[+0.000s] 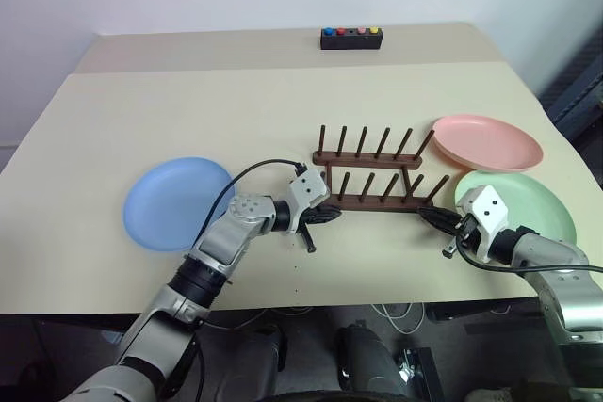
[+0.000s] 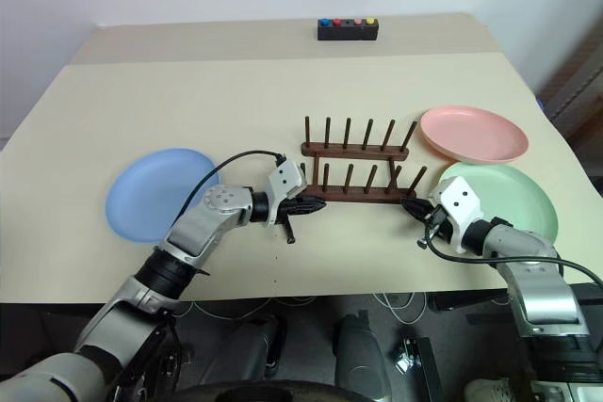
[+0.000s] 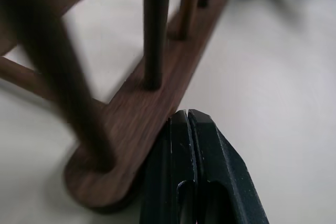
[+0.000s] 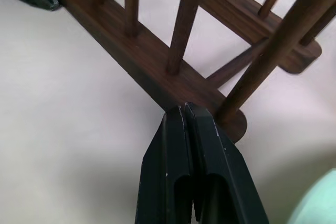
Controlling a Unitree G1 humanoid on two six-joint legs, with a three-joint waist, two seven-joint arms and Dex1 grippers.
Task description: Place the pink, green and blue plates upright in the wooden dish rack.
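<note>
The rack (image 1: 373, 172) is dark brown wood with a visible grain: two flat, round-ended rails lying parallel, each carrying a row of thin round pegs. Six pegs show on the far rail and six on the near one, all leaning slightly. Its long axis runs left to right across the table (image 1: 188, 101), a smooth, matte, beige surface, and it sits a little right of the middle, with nothing between its pegs.

Three plates lie flat on the table, all round, shallow, matte plastic of like size. The blue plate (image 1: 174, 201) is well to the left of the rack. The pink plate (image 1: 487, 141) lies just beside the rack's far right end, and the green plate (image 1: 528, 202) sits just nearer than the pink one, to the right of the rack's near rail.

The left gripper (image 1: 325, 216) has its two black fingers pressed together, holding nothing, with the tips at the left end of the near rail; the left wrist view shows them right against the rail's rounded end. The right gripper (image 1: 431, 218) is likewise closed and empty, its tips at the right end of the same rail.

At the table's far edge stands one small black box (image 1: 350, 39) with four coloured buttons: blue, two red and yellow.
</note>
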